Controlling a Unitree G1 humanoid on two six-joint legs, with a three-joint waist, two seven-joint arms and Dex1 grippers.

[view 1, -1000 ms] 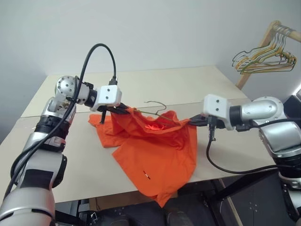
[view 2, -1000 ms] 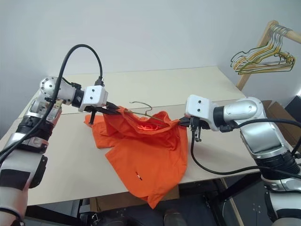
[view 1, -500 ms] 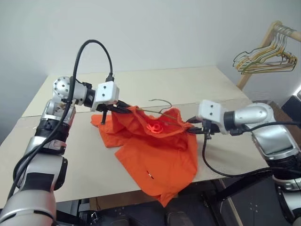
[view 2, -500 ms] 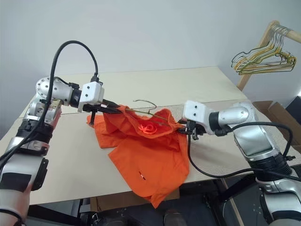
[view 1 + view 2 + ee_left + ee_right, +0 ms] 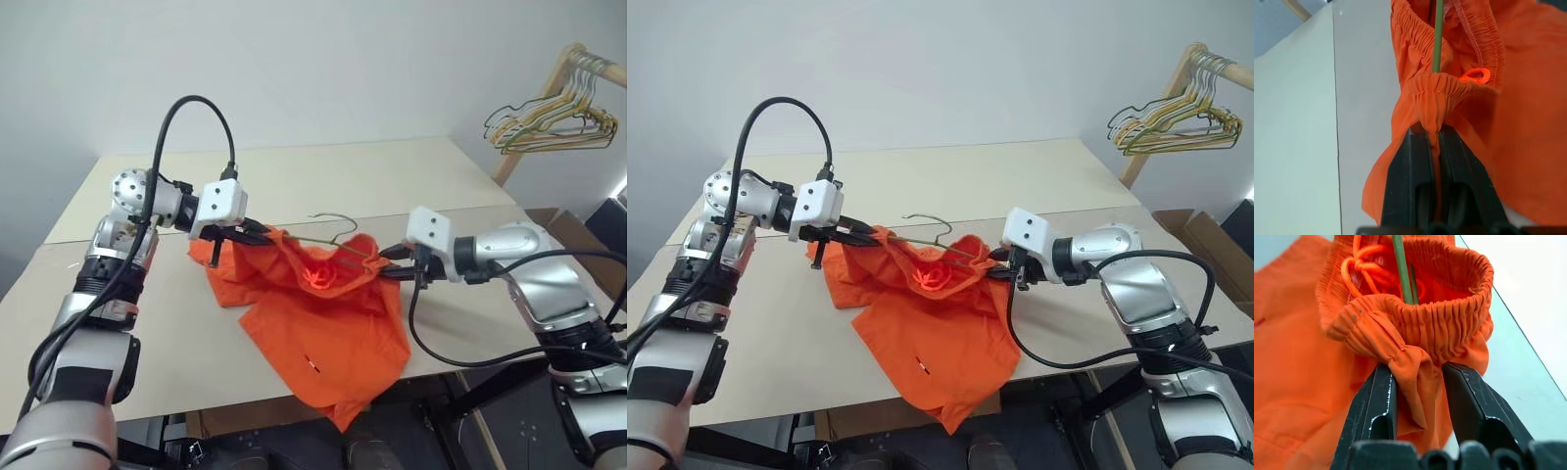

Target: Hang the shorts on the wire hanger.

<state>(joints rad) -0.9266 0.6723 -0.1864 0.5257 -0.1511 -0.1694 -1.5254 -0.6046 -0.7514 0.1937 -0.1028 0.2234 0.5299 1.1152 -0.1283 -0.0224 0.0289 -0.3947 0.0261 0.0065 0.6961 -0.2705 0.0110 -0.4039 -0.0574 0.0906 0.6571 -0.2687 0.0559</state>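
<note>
the right gripper [image 5: 997, 271] has let its jaws part a little and sunk closer to the table [image 5: 1038, 176].
the shorts [image 5: 931, 323] sag between both grippers, hem hanging over the table's near edge, with the wire hanger [image 5: 939, 238] through the waistband; the left gripper [image 5: 860, 233] pinches fabric tight, while the right's spread fingers [image 5: 1376, 401] flank a bunched fold.

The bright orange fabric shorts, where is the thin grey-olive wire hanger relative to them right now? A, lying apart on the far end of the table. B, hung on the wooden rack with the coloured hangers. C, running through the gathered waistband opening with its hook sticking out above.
C: the thin grey-olive wire hanger passes inside the waistband of the bright orange fabric shorts, its hook rising clear of the cloth.
</note>
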